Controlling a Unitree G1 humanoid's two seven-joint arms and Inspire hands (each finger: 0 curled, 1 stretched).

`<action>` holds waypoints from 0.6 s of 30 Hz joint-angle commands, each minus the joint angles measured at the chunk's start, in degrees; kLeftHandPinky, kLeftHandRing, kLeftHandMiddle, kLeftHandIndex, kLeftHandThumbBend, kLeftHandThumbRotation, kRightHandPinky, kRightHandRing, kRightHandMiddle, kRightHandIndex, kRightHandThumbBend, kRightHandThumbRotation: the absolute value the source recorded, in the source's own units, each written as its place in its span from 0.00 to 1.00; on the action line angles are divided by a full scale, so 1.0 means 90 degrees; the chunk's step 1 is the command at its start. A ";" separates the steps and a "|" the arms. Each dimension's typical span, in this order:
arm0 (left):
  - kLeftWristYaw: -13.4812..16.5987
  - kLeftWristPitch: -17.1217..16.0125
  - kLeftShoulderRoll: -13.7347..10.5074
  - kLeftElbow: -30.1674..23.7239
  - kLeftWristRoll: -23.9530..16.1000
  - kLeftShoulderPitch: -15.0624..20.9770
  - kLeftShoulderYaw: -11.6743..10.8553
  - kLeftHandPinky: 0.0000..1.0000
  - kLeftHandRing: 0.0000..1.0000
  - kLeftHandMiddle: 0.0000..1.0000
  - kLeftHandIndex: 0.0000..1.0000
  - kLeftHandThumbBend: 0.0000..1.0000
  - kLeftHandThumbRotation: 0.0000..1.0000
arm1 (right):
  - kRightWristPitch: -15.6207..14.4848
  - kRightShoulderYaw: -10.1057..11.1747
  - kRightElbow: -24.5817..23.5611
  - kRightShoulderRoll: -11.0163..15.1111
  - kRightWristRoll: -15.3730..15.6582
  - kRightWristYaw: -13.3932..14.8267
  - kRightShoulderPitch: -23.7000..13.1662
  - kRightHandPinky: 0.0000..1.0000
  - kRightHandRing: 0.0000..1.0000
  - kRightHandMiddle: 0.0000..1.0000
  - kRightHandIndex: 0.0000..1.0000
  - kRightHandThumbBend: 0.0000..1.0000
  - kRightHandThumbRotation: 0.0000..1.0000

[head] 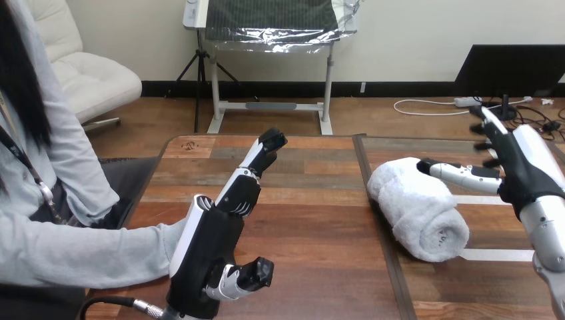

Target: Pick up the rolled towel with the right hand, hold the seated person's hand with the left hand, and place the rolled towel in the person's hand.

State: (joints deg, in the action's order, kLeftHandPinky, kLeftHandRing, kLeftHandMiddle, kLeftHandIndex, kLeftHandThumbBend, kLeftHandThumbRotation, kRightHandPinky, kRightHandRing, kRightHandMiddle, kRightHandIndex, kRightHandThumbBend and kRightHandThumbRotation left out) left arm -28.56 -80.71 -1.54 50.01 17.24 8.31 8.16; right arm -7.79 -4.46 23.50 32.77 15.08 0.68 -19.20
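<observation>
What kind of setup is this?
Likely a tabletop test station for robot-to-person handover: a wooden table, a rolled towel lying on it by the open right hand, and a seated person's sleeved arm beside the left hand.

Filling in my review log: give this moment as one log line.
rolled towel: on table, not lifted | right hand: open, thumb at towel | left hand: open, beside person's sleeve

Head camera looks forward, down across table (313,233).
</observation>
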 commanded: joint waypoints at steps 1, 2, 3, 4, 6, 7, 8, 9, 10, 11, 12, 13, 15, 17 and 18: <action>-0.0014 0.0059 0.0026 -0.0197 -0.0008 0.0295 -0.0020 0.93 0.98 0.98 0.91 0.99 0.84 | -0.0211 -0.0067 0.0471 -0.0149 0.0157 -0.0152 -0.1190 0.25 0.29 0.34 0.96 1.00 0.65; -0.0022 0.0046 0.0025 -0.0177 -0.0004 0.0303 -0.0020 0.93 0.98 0.98 0.92 1.00 0.84 | -0.0242 -0.0121 0.0601 -0.0148 0.0214 -0.0175 -0.1285 0.23 0.26 0.31 0.97 1.00 0.65; -0.0024 0.0035 0.0027 -0.0161 -0.0007 0.0310 -0.0024 0.92 0.98 0.98 0.92 1.00 0.84 | -0.0259 -0.0156 0.0685 -0.0146 0.0256 -0.0190 -0.1346 0.21 0.23 0.29 0.96 1.00 0.66; -0.0026 0.0027 0.0029 -0.0150 -0.0008 0.0315 -0.0027 0.92 0.98 0.98 0.92 1.00 0.84 | -0.0268 -0.0178 0.0747 -0.0146 0.0287 -0.0201 -0.1389 0.19 0.21 0.27 0.96 1.00 0.67; -0.0041 0.0013 0.0026 -0.0128 -0.0002 0.0324 -0.0028 0.92 0.98 0.98 0.92 1.00 0.84 | -0.0277 -0.0250 0.1031 -0.0154 0.0356 -0.0253 -0.1563 0.16 0.18 0.25 0.96 1.00 0.68; -0.0046 0.0011 0.0025 -0.0122 0.0000 0.0327 -0.0028 0.91 0.98 0.98 0.92 1.00 0.85 | -0.0275 -0.0267 0.1114 -0.0157 0.0373 -0.0267 -0.1613 0.15 0.17 0.25 0.96 1.00 0.70; -0.0053 0.0003 0.0025 -0.0111 0.0004 0.0332 -0.0028 0.91 0.98 0.98 0.92 1.00 0.85 | -0.0329 -0.0316 0.1286 -0.0175 0.0418 -0.0289 -0.1733 0.14 0.16 0.24 0.96 1.00 0.70; -0.0058 -0.0002 0.0025 -0.0103 0.0007 0.0335 -0.0029 0.91 0.98 0.98 0.92 1.00 0.85 | -0.0366 -0.0348 0.1398 -0.0188 0.0445 -0.0299 -0.1811 0.14 0.16 0.24 0.96 1.00 0.71; -0.0061 -0.0005 0.0025 -0.0099 0.0010 0.0337 -0.0030 0.91 0.98 0.98 0.92 1.00 0.85 | -0.0388 -0.0372 0.1479 -0.0197 0.0463 -0.0305 -0.1868 0.13 0.16 0.24 0.96 1.00 0.72; -0.0055 -0.0008 0.0026 -0.0098 0.0002 0.0331 -0.0037 0.91 0.98 0.98 0.92 1.00 0.85 | -0.0423 -0.0417 0.1647 -0.0221 0.0504 -0.0300 -0.1979 0.13 0.15 0.24 0.96 1.00 0.72; -0.0051 -0.0008 0.0027 -0.0099 -0.0005 0.0326 -0.0042 0.91 0.98 0.98 0.92 1.00 0.85 | -0.0437 -0.0444 0.1756 -0.0237 0.0528 -0.0293 -0.2049 0.13 0.15 0.24 0.96 1.00 0.73; -0.0044 -0.0010 0.0035 -0.0094 -0.0018 0.0326 -0.0047 0.91 0.98 0.98 0.92 1.00 0.85 | -0.0435 -0.0462 0.1847 -0.0243 0.0543 -0.0289 -0.2101 0.13 0.15 0.25 0.96 1.00 0.74; -0.0013 -0.0052 0.0041 -0.0067 -0.0083 0.0337 -0.0082 0.91 0.98 0.98 0.92 1.00 0.85 | -0.0465 -0.0548 0.2171 -0.0276 0.0632 -0.0282 -0.2294 0.13 0.16 0.26 0.96 1.00 0.75; -0.0017 -0.0056 0.0037 -0.0065 -0.0079 0.0338 -0.0079 0.91 0.98 0.98 0.91 1.00 0.86 | -0.0463 -0.0601 0.2449 -0.0320 0.0695 -0.0267 -0.2454 0.15 0.18 0.29 0.96 1.00 0.77; -0.0029 -0.0045 0.0035 -0.0071 -0.0058 0.0335 -0.0067 0.91 0.98 0.97 0.91 1.00 0.86 | -0.0451 -0.0617 0.2571 -0.0342 0.0713 -0.0256 -0.2522 0.17 0.20 0.30 0.96 1.00 0.78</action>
State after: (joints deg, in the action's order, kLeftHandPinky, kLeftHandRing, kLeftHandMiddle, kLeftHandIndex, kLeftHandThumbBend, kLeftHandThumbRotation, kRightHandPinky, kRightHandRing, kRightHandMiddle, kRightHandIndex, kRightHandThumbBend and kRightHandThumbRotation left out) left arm -28.81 -80.70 -1.42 50.02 17.22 8.22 8.16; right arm -11.77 -7.81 37.81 31.68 18.66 -1.66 -28.06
